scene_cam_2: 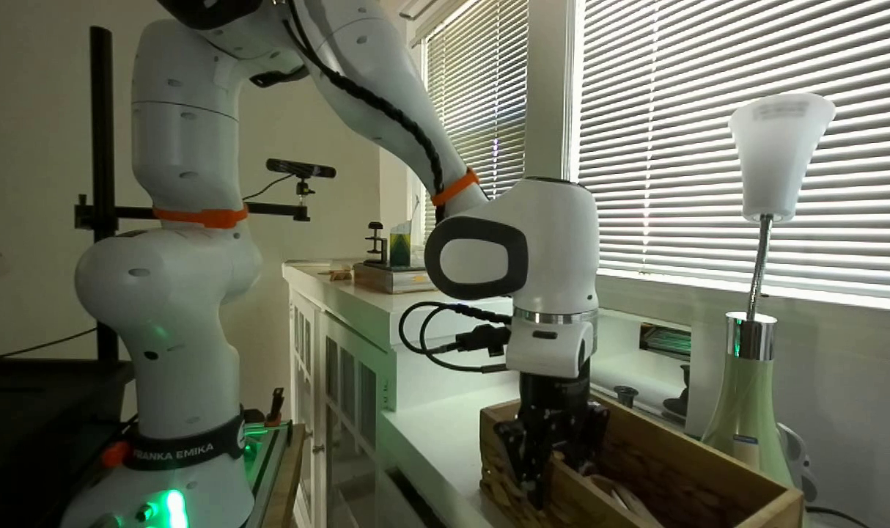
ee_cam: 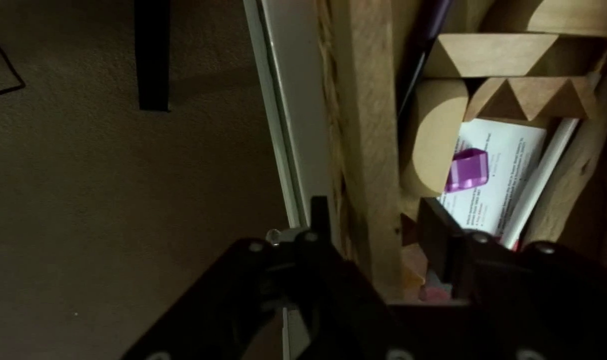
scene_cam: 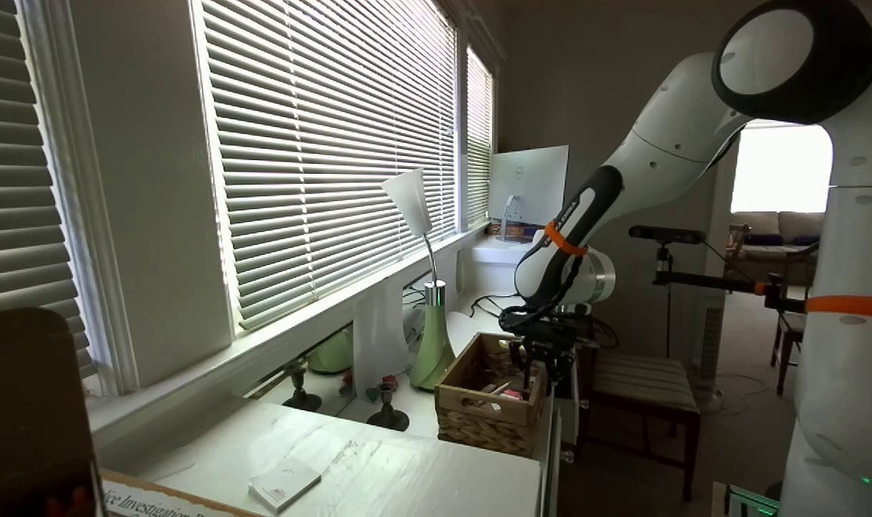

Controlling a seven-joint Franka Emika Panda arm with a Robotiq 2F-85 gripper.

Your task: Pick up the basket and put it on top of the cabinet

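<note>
The basket [scene_cam: 479, 431] is a tan woven box with a wooden rim. It stands on a low white counter beside the raised cabinet top, and also shows in an exterior view [scene_cam_2: 687, 469] and in the wrist view [ee_cam: 373, 150]. It holds wooden pieces, a printed paper and a purple item. My gripper [ee_cam: 376, 220] is open and straddles the basket's long side wall, one finger outside and one inside, with gaps visible on both sides. It also shows pointing down in both exterior views [scene_cam: 540, 380] [scene_cam_2: 560, 473]. The pale cabinet top [scene_cam: 407, 467] also shows in an exterior view [scene_cam_2: 328, 280].
A green lamp [scene_cam: 434, 345] stands close behind the basket, towards the window. A dark candle holder [scene_cam: 388, 416] stands between basket and wall. A small white box [scene_cam: 285, 482] lies on the cabinet top. Another box [scene_cam_2: 391, 279] is there. A striped chair [scene_cam: 641, 380] stands beside the counter.
</note>
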